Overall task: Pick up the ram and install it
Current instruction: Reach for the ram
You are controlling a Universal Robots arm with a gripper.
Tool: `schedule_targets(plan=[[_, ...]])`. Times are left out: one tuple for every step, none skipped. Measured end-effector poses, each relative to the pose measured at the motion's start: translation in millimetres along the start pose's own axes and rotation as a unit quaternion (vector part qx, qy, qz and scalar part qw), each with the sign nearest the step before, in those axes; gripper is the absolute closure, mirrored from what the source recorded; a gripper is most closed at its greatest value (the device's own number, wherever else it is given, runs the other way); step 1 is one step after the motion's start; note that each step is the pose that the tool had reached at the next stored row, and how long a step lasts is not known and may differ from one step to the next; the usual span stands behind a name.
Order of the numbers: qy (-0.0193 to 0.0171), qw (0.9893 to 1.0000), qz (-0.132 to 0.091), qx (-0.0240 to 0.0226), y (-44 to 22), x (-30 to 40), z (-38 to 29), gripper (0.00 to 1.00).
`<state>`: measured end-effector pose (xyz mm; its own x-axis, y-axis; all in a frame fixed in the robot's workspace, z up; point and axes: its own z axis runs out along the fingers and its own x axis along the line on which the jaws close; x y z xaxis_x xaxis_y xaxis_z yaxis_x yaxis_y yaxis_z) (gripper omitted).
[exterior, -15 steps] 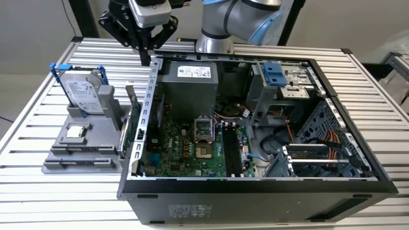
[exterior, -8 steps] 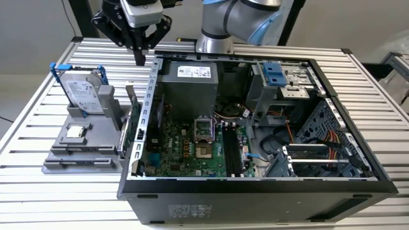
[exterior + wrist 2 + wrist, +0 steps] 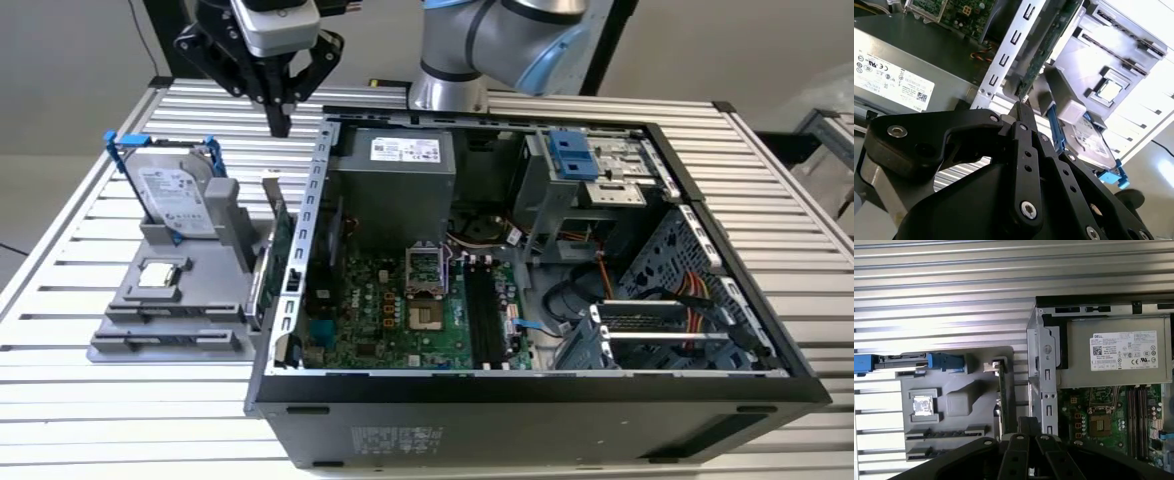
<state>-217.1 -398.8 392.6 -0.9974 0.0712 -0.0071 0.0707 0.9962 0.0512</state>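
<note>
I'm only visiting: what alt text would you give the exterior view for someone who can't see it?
A black gripper hangs near an expansion card, which stands on edge in a grey holder beside an open computer case. A hard drive and a processor chip also sit in the holder.
</note>
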Motion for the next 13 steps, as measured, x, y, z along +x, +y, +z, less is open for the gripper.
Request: schedule_targets(plan=[[0.0000,1.0000,0.000,0.0000,-0.1,1.4,0.0,1.00],[0.0000,1.0000,0.000,0.0000,-0.2,3.0,0.0,1.00],[0.0000,1.0000,0.000,0.0000,-0.3,4.5,0.0,1.00],[0.0000,1.0000,0.000,0.0000,-0.4,6.1,0.0,1.00],[0.0000,1.0000,0.000,0.0000,-0.5,7.9,-0.1,1.00],[0.0000,1.0000,0.000,0.0000,-0.6,9.3,-0.1,1.00],[-0.0001,1.0000,0.000,-0.0001,-0.8,11.1,-0.1,1.00],[0.0000,1.0000,0.000,0.0000,-0.9,12.5,-0.1,1.00],[0.0000,1.0000,0.000,0.0000,-1.0,13.8,-0.1,1.00],[0.0000,1.0000,0.000,0.0000,-1.1,14.9,-0.1,1.00],[0.0000,1.0000,0.000,0.0000,-1.1,16.0,-0.1,1.00],[0.0000,1.0000,0.000,0.0000,-1.2,17.0,-0.2,1.00],[0.0000,1.0000,0.000,0.0000,-1.3,18.2,-0.2,1.00]])
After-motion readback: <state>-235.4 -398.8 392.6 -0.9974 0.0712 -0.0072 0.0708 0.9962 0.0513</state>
